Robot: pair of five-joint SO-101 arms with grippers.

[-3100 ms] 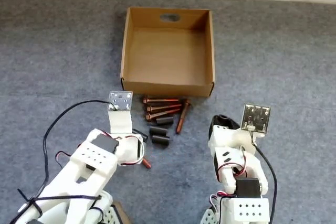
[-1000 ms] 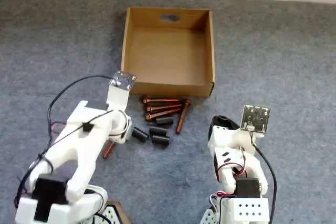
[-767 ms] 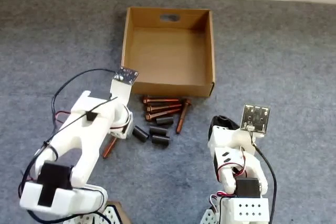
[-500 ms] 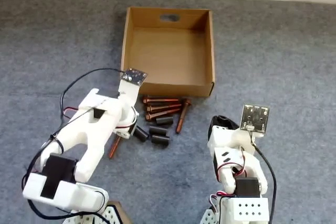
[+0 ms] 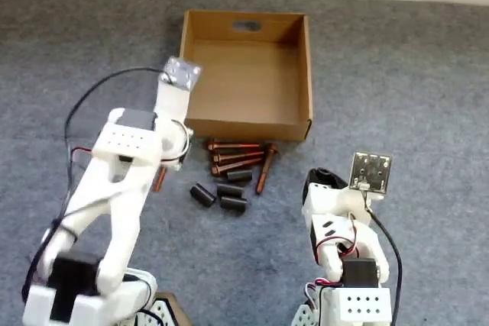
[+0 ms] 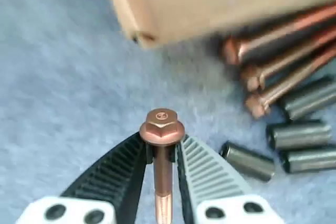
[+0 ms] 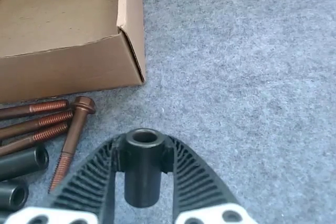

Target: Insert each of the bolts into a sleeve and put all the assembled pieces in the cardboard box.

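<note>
We find the left claw (image 6: 161, 142) clamped on a copper bolt (image 6: 163, 174). Its ribbed fingers (image 6: 137, 153) press the shank just under the hexagonal head, which stands out past the tips. From above, this bolt shows beside the left arm, over the grey carpet (image 5: 412, 74), just left of the parts pile and near the front left corner of the cardboard box (image 5: 244, 128). The right claw (image 7: 142, 148) is closed around a black sleeve (image 7: 142, 179), gripped on both sides with its open bore turned away from the wrist. It sits to the right of the pile, apart from it. Between the two arms, just before the box's front wall, three loose bolts (image 5: 237, 156) lie side by side, heads to the left. A fourth bolt (image 5: 265, 167) lies slanted at their right ends. Four loose sleeves (image 5: 229, 190) lie close by on the carpet, on the side nearer the arms. The box stands open at the top.
</note>
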